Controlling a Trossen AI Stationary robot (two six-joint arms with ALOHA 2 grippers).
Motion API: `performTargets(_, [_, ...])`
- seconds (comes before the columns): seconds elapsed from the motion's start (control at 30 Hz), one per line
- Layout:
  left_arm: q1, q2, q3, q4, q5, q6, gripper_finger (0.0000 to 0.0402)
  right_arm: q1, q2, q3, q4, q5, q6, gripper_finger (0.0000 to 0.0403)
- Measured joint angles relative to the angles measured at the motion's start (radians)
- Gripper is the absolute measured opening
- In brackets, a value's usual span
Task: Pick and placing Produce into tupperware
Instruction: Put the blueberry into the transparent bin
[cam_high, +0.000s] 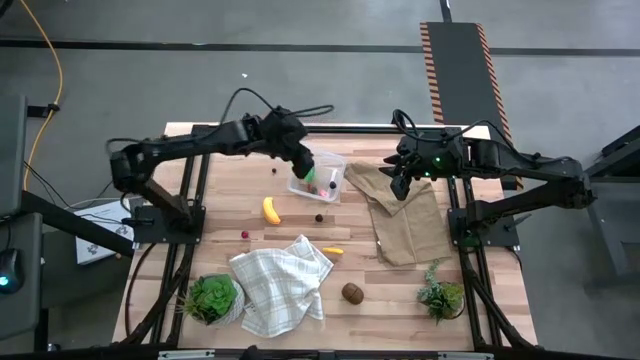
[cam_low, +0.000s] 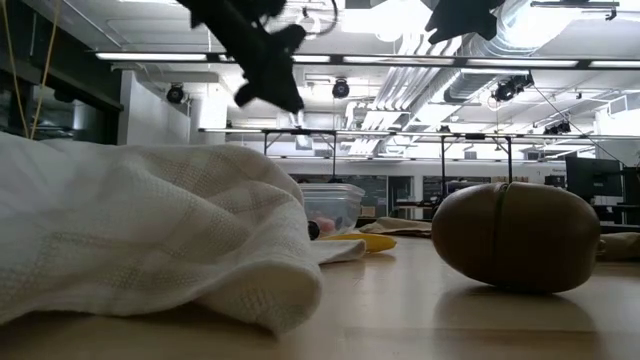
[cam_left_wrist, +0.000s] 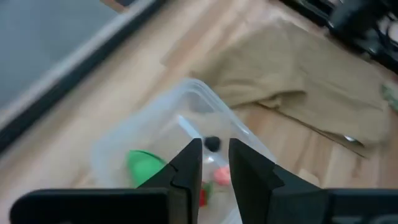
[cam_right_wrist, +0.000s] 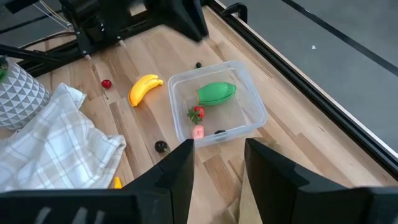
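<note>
A: Where is the left end effector (cam_high: 304, 168)?

B: Above the tupperware (cam_right_wrist: 249, 87), at about twelve o'clock on the worktop (cam_high: 380, 290). Its fingers stand narrowly apart and grip nothing I can see; I judge it is there to drop a piece in, or has just done so.

A: What does the box hold?

B: A green piece (cam_right_wrist: 216, 93), a red berry (cam_right_wrist: 197, 112), a pink bit and a tiny dark one.

A: And outside?

B: The banana (cam_high: 271, 210) lies at nine o'clock of the box, a dark berry (cam_high: 319, 217) at six, the kiwi-like oval (cam_high: 352, 292) down at five, beyond the checked cloth (cam_high: 280, 285).

A: The right end effector (cam_right_wrist: 217, 152)?

B: It waits over the tan cloth (cam_high: 405, 220) at three o'clock, fingers moderately apart, empty.

A: The room?

B: Plain grey floor underfoot; beyond, a workshop with strip lights and ceiling ducts.
</note>
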Motion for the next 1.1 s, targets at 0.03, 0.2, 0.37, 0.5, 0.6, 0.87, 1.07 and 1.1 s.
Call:
performTargets(0.03, [-0.001,-0.024,0.0,-0.007,-0.023,0.0,0.0063,0.0,0.0,0.0,0.0,0.0,0.0,0.0133])
performTargets(0.2, [-0.047,-0.138,-0.002,-0.047,-0.17,-0.022,0.0051,0.0,0.0,0.0,-0.004,0.0,-0.014,0.0133])
performTargets(0.37, [-0.14,-0.236,-0.066,-0.03,-0.363,-0.085,0.0049,0.0,0.0,0.0,-0.003,0.0,-0.018,0.0133])
performTargets(0.5, [-0.238,-0.305,-0.162,-0.021,-0.535,-0.181,0.0049,0.0,0.0,0.0,-0.003,0.0,-0.018,0.0133])
performTargets(0.6, [-0.302,-0.364,-0.256,-0.003,-0.629,-0.299,0.0049,0.0,0.0,0.0,0.005,0.0,-0.026,0.0133])
performTargets(0.87, [-0.441,-0.469,-0.496,0.105,-0.852,-0.536,0.0046,0.0,0.0,0.0,0.006,-0.003,-0.026,0.0133])
performTargets(1.07, [-0.483,-0.473,-0.603,0.112,-0.926,-0.655,0.0046,0.0,0.0,0.0,0.004,-0.031,-0.026,0.0133])
performTargets(1.1, [-0.488,-0.473,-0.62,0.112,-0.941,-0.671,0.0046,0.0,0.0,0.0,0.003,-0.032,-0.026,0.0133])
